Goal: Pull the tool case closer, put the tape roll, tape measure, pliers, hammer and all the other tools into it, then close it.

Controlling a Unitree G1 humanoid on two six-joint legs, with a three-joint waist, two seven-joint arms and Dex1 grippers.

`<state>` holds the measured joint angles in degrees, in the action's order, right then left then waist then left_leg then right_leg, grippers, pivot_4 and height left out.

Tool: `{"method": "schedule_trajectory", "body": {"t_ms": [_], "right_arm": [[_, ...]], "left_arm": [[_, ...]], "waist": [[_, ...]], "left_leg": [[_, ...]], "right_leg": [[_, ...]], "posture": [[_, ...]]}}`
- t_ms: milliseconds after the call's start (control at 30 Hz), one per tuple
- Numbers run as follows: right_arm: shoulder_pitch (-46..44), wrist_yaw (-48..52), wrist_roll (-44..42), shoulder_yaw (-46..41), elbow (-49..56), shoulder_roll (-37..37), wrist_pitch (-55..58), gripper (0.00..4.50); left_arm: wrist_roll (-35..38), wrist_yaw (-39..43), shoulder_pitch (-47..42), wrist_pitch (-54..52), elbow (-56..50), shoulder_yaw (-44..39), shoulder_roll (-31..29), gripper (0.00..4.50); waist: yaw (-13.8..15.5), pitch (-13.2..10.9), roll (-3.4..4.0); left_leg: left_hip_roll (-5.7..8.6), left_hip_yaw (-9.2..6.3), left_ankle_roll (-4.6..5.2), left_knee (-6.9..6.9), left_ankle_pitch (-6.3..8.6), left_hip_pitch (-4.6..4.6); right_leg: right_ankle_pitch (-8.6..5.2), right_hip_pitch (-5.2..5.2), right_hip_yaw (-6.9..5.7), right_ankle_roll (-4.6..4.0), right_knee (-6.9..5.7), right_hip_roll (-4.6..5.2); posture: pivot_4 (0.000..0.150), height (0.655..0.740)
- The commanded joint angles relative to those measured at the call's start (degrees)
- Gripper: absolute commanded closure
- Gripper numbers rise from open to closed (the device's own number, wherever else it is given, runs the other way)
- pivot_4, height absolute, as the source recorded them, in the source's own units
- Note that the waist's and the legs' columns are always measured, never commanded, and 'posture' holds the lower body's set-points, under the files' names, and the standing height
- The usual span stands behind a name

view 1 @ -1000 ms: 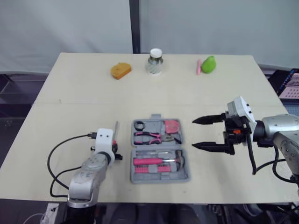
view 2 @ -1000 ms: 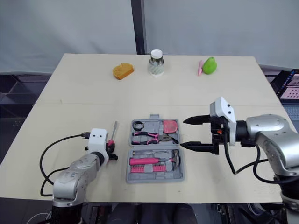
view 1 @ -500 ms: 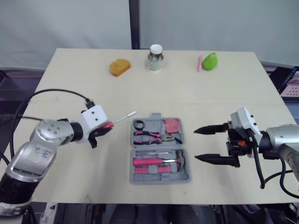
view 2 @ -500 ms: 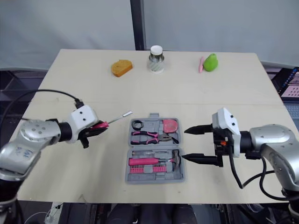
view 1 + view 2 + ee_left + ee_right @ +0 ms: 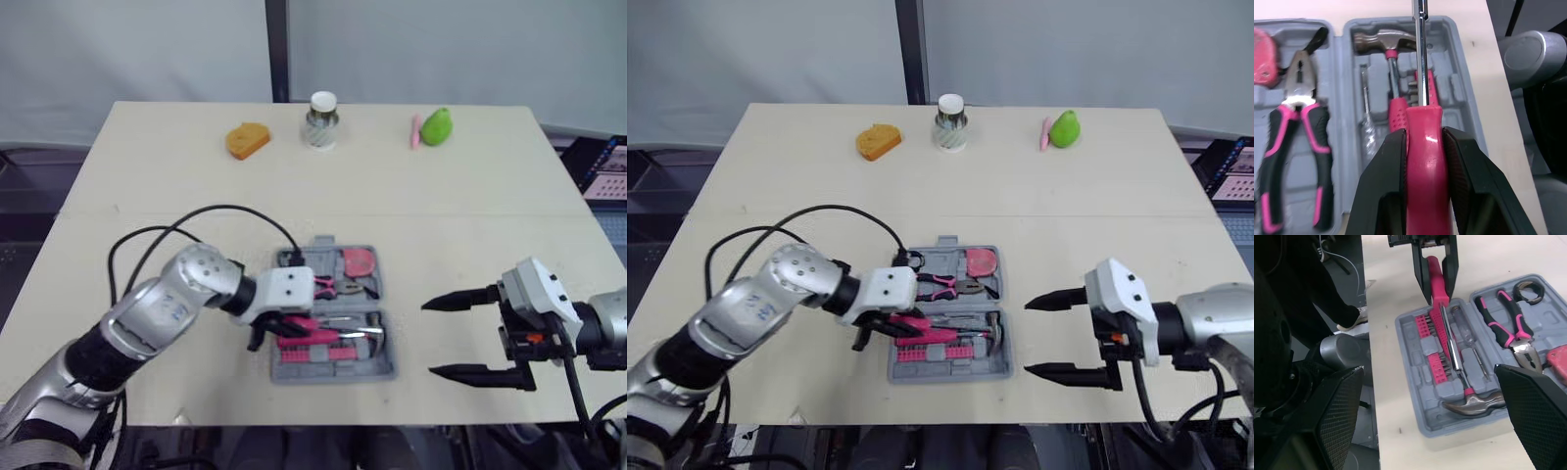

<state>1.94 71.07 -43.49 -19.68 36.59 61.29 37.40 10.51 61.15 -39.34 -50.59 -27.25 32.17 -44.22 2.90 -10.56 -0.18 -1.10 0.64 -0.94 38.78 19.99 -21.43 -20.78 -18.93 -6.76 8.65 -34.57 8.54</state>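
Observation:
The grey tool case (image 5: 388, 364) lies open on the table's near middle. In its far half lie a black tape roll (image 5: 292, 260), a pink tape measure (image 5: 361, 261) and pink-handled pliers (image 5: 328, 286). A hammer (image 5: 1383, 41) lies in the near half. My left gripper (image 5: 277, 326) hovers low over that near half's left side, shut on a pink-handled screwdriver (image 5: 1423, 142) whose shaft points along the hammer's handle. My right gripper (image 5: 427, 338) stands open to the right of the case, apart from it, holding nothing.
Along the table's far edge sit an orange bread-shaped item (image 5: 247, 140), a white-lidded jar (image 5: 321, 119) and a green pear-like object (image 5: 436, 125) beside a pink stick (image 5: 414, 130). A black cable (image 5: 196, 215) loops over the table left of the case.
My left gripper has swung right from the table left of the case to over its near half, carrying the screwdriver. My right gripper has drawn back to the right and nearer.

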Motion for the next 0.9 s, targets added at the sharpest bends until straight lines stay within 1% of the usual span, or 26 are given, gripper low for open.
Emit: {"method": "schedule_trajectory", "body": {"t_ms": [33, 133, 333, 500, 600, 667, 900], "right_arm": [[1.0, -1.8, -1.0, -2.4, 3.0, 0.0, 0.0, 0.00], [2.4, -3.2, -1.3, -3.2, 4.0, -0.4, 0.4, 0.00], [3.9, -5.5, -2.0, -3.2, 5.2, -0.8, 0.6, 0.00], [4.2, -6.9, -2.3, -2.3, 5.9, -1.3, 0.5, 0.00], [4.0, -7.7, -2.4, -1.3, 6.0, -1.8, 0.3, 0.00], [3.9, -8.1, -2.2, -0.6, 5.9, -2.1, 0.1, 0.00], [3.3, -8.8, -1.9, 0.9, 5.6, -2.7, -0.5, 0.00]], "left_arm": [[-2.3, -0.2, -1.2, -3.4, -3.2, 4.8, -0.1, 3.89], [-5.1, -1.0, -2.4, -4.6, -3.2, 9.2, 0.7, 3.89], [-7.5, -2.8, -5.7, -9.6, -1.6, 12.9, 3.4, 3.89], [-5.5, -5.1, -7.5, -17.9, -2.0, 12.6, 6.8, 3.89], [-3.1, -7.1, -8.0, -26.4, -4.0, 11.9, 9.4, 3.89], [-1.4, -8.2, -8.5, -30.6, -5.0, 12.1, 9.9, 3.89], [2.5, -12.5, -8.8, -33.7, -6.3, 12.5, 10.7, 3.89]], "waist": [[0.1, 0.0, 0.00], [0.1, 0.0, 0.00], [0.5, 0.0, -0.04], [0.2, 0.0, -0.04], [0.3, 0.0, -0.05], [0.3, 0.0, -0.05], [0.3, 0.0, -0.05]], "left_leg": [[0.00, -0.01, 0.00, 0.08, 0.00, 0.00], [0.00, -0.02, 0.00, 0.11, 0.00, 0.00], [0.02, -0.07, 0.02, 0.28, 0.01, -0.08], [0.02, -0.08, 0.02, 0.28, 0.01, -0.08], [0.01, -0.10, 0.02, 0.27, 0.01, -0.08], [0.02, -0.11, 0.04, 0.28, 0.02, -0.08], [0.02, -0.13, 0.04, 0.30, 0.02, -0.08]], "right_leg": [[0.00, 0.00, 0.01, 0.00, -0.07, 0.00], [0.00, 0.00, 0.03, 0.00, -0.09, 0.00], [0.00, 0.01, 0.02, 0.00, -0.15, 0.01], [0.00, 0.01, 0.02, 0.00, -0.18, 0.01], [0.00, 0.01, 0.01, 0.00, -0.19, 0.00], [0.00, 0.01, 0.03, 0.00, -0.19, 0.01], [0.00, 0.01, 0.05, 0.00, -0.20, 0.01]], "posture": [[0.150, 0.7400], [0.150, 0.7400], [0.150, 0.7400], [0.150, 0.7400], [0.150, 0.7400], [0.150, 0.7400], [0.150, 0.7400]]}}
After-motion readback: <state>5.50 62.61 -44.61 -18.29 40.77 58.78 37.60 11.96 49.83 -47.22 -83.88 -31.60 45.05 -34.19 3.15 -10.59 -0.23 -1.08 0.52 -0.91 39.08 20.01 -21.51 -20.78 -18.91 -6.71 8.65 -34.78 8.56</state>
